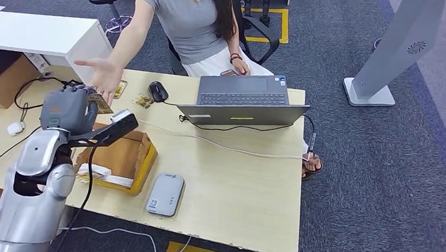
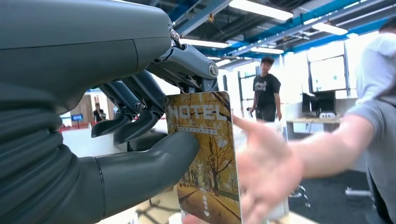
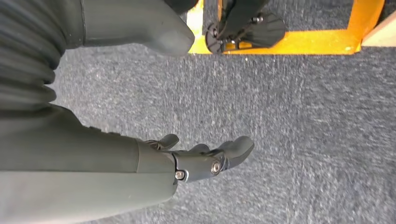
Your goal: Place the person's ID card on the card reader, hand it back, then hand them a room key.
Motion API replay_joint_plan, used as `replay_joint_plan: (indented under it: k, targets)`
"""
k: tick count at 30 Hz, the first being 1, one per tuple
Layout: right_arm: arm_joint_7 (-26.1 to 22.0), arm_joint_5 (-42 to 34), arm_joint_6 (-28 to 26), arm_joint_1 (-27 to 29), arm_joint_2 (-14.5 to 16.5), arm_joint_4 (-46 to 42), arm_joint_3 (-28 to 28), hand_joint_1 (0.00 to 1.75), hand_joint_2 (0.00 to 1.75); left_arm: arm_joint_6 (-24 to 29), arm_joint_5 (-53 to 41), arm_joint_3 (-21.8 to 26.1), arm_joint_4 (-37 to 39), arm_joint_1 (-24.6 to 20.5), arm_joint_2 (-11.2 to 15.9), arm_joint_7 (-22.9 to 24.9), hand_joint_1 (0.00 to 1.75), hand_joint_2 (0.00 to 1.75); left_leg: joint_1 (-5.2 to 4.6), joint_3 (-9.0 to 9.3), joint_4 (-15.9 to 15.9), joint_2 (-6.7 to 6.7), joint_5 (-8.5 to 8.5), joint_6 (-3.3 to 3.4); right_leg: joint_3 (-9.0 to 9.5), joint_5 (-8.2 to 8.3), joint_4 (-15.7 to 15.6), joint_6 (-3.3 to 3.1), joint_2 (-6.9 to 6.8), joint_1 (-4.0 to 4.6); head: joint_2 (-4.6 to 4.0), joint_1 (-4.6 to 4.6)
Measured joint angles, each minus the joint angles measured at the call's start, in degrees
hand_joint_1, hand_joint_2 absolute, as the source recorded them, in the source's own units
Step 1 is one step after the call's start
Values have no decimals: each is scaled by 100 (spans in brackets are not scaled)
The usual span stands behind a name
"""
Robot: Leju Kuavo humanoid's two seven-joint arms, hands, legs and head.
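Left hand [image 2: 140,140] pinches room key [image 2: 205,158] upright.

The room key [image 2: 205,158] runs off the left wrist picture's lower edge, its small print too fine to read, and the person's hand [image 2: 264,172] behind it is blurred. In the head view the left hand [image 1: 67,109] covers most of the key. The card reader [image 1: 165,194] carries an unreadable label.
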Motion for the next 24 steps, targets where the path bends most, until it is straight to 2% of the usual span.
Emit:
replay_joint_plan:
  k: [3, 7, 24]
  targets:
    - [-14, 21, -39, -29, -13, 165, 16, 0, 175, -116, -51, -100, 111, -340, 32, 40, 175, 175, 0, 0, 0, 0, 1, -1, 1, 1, 1, 0, 0, 0, 0, -1]
    - [-28, 79, -72, -61, -21, 326, 49, 0, 175, -145, -56, -205, 185, -530, 35, 55, 175, 175, -1, 0, 0, 0, 1, -1, 0, 0, 1, 0, 1, 0, 0, 1]
    - [-49, 97, -120, -126, -38, 588, 146, 0, 175, -123, -14, -314, 223, -551, 35, 74, 175, 175, -1, -1, 0, 0, 1, -1, 0, 0, 1, 0, 1, 0, 0, 0]
